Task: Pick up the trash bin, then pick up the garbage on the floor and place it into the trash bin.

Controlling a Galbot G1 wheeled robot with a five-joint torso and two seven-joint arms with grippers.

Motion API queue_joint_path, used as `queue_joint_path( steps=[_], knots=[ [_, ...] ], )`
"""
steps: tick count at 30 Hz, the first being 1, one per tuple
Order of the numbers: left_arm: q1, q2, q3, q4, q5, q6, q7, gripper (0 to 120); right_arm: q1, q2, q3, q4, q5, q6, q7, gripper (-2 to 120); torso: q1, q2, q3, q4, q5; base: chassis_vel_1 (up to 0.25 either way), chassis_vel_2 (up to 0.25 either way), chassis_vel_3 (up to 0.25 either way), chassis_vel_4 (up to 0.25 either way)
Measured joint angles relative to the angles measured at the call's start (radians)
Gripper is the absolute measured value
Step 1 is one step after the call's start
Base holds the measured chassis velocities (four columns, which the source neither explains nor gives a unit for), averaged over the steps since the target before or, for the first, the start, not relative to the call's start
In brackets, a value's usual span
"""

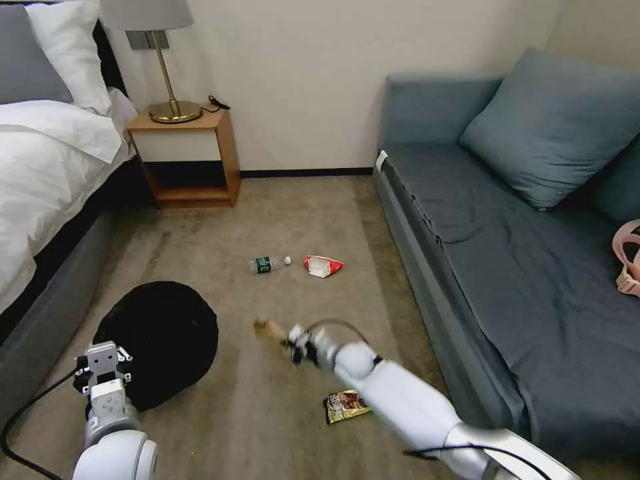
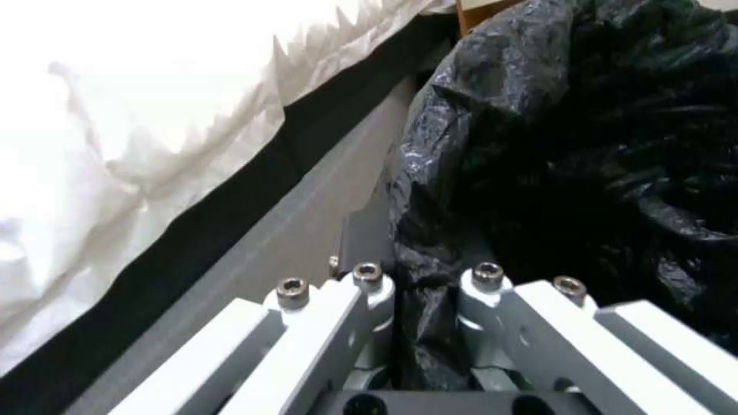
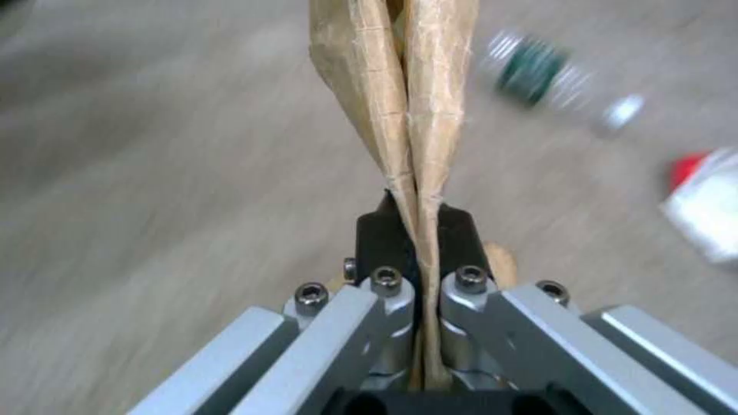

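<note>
The trash bin [image 1: 163, 337], round and wrapped in a wrinkly black bag [image 2: 553, 161], hangs at the lower left by the bed. My left gripper [image 1: 102, 363] is shut on its rim, black plastic pinched between the fingers [image 2: 369, 288]. My right gripper [image 1: 293, 343] is shut on the brown paper bag [image 1: 270, 328] [image 3: 400, 98], held above the carpet mid-floor, to the right of the bin. On the floor lie a clear bottle with a green label [image 1: 269, 264] [image 3: 538, 72], a red-white snack bag [image 1: 323, 266] [image 3: 707, 202] and a gold-brown snack wrapper [image 1: 345, 405].
A bed with white sheets [image 1: 47, 173] borders the left. A blue-grey sofa [image 1: 507, 267] runs along the right, with a pink-and-grey strap item [image 1: 628, 260] on it. A wooden nightstand with a brass lamp [image 1: 187, 150] stands at the back wall. Carpet lies open between bed and sofa.
</note>
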Motion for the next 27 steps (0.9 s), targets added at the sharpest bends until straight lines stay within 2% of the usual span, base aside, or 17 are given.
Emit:
queue_joint_path(
  steps=[7,11,13,15,16,19,27],
  knots=[
    [-0.006,0.012,0.003,0.01,-0.002,-0.005,0.001,4,0.089,0.023,0.051,-0.005,0.005,0.004,0.006,0,0.0,0.0,0.0,-0.0001,-0.0001,0.0,0.0,0.0,0.0],
    [-0.009,0.011,0.01,0.011,-0.002,-0.007,0.002,4,0.137,0.037,0.06,0.036,0.059,-0.003,0.021,0,0.0,0.0,0.0,-0.0001,-0.0001,0.0,0.0,0.0,0.0],
    [-0.01,0.01,0.014,0.011,-0.002,-0.007,0.002,4,0.154,0.044,0.056,0.081,0.106,-0.014,0.033,0,0.0,0.0,0.0,0.0,-0.0001,0.0,0.0,0.0,0.0],
    [-0.015,0.01,0.021,0.009,-0.002,-0.007,0.002,4,0.163,0.052,0.029,0.191,0.19,-0.039,0.057,0,0.0,0.0,0.0,0.0,-0.0001,0.0,0.0,0.0,0.0],
    [-0.015,0.01,0.021,0.009,-0.002,-0.007,0.002,4,0.163,0.052,0.029,0.191,0.19,-0.039,0.057,0,0.0,0.0,0.0,0.0,-0.0001,0.0,0.0,0.0,0.0],
    [-0.028,0.015,0.028,0.01,-0.003,-0.007,0.003,4,0.149,0.076,-0.016,0.328,0.271,-0.065,0.077,0,0.0,0.0,0.0,0.0001,-0.0002,0.0,0.0,0.0,0.0],
    [-0.048,0.018,0.037,0.016,-0.02,-0.022,0.004,4,0.081,0.138,-0.1,0.445,0.352,-0.086,0.108,0,0.0,0.0,0.0,0.0001,-0.0002,0.0,0.0,0.0,0.0]
  ],
)
